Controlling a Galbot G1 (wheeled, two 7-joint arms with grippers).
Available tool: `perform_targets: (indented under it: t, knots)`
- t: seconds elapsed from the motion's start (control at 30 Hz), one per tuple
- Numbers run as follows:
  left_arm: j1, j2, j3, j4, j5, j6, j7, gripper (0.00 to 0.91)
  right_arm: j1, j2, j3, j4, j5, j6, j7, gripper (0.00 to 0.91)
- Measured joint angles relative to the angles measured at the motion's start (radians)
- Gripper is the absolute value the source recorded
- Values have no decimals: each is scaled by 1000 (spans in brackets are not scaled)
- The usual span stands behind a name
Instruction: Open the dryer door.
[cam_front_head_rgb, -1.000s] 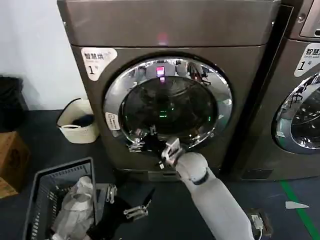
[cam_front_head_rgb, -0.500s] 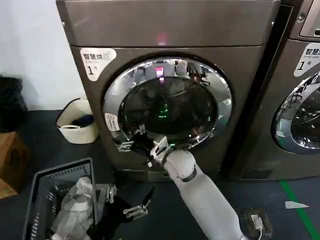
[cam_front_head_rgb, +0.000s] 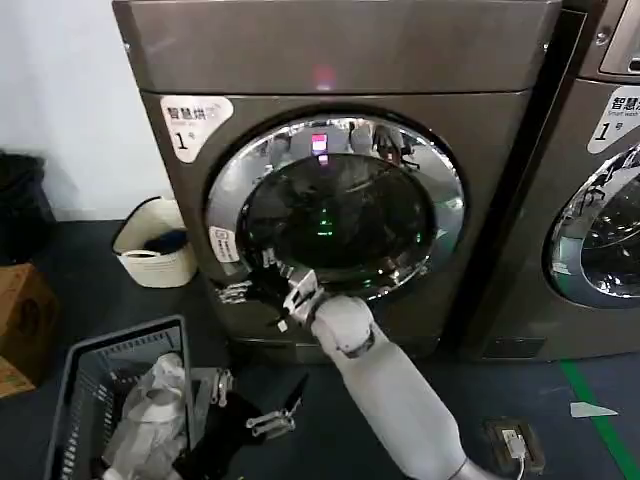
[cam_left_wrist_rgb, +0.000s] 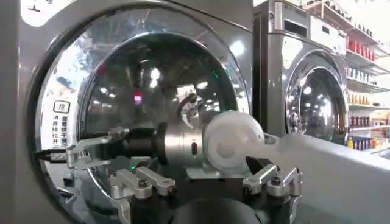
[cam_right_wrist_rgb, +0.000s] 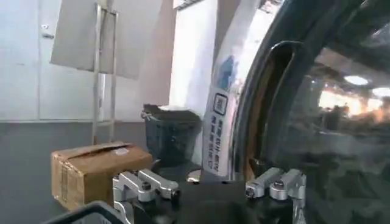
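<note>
Dryer door: glossy chrome rim, dark smooth glass.

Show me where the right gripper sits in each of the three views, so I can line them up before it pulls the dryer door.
Head view: right gripper at the lower-left chrome rim of the dryer door.
Left wrist view: right gripper low against the door's rim, beside the white label; the left gripper is in the foreground.
Right wrist view: right gripper in the foreground, by the door edge.
Shared landmark: the white label on the rim.
</note>
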Motion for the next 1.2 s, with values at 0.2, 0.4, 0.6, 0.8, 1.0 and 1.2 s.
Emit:
perform_targets:
  t: [0.2,0.4,0.6,0.8,1.0,1.2]
  knots:
    - [0,1,-1,-1,0,0,0,907,-2,3,-10,-2,0,4,-2,907]
    - [-1,0,-2,-1,0,-1,-1,907,-3,2,-8,0,3,15,-41,907]
    - [-1,0,-8,-1,0,0,-1,907,-8,-5,-3,8,7,22,-96,907]
    - [3,4,-24,0,-3,0,1,907,-20,-21,8,33,38,30,-165,907]
    - [8,8,-47,6,-10,1,7,907,-34,-38,19,52,40,55,-229,907]
    - [14,5,-67,9,-10,5,15,907,-57,-58,31,80,58,66,-280,907]
